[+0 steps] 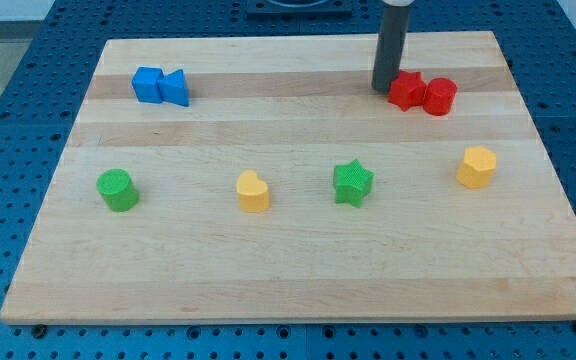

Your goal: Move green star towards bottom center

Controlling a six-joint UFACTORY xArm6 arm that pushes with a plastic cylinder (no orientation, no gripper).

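Note:
The green star (352, 183) lies on the wooden board (298, 280), a little right of the middle. My tip (384, 87) stands near the view's top right, well above the green star and touching the left side of a red star block (405, 91).
A red cylinder (440, 96) sits right of the red star. A yellow heart (253, 191) and a green cylinder (117, 190) lie left of the green star, a yellow hexagon (477, 167) to its right. Two blue blocks (161, 86) sit at the top left.

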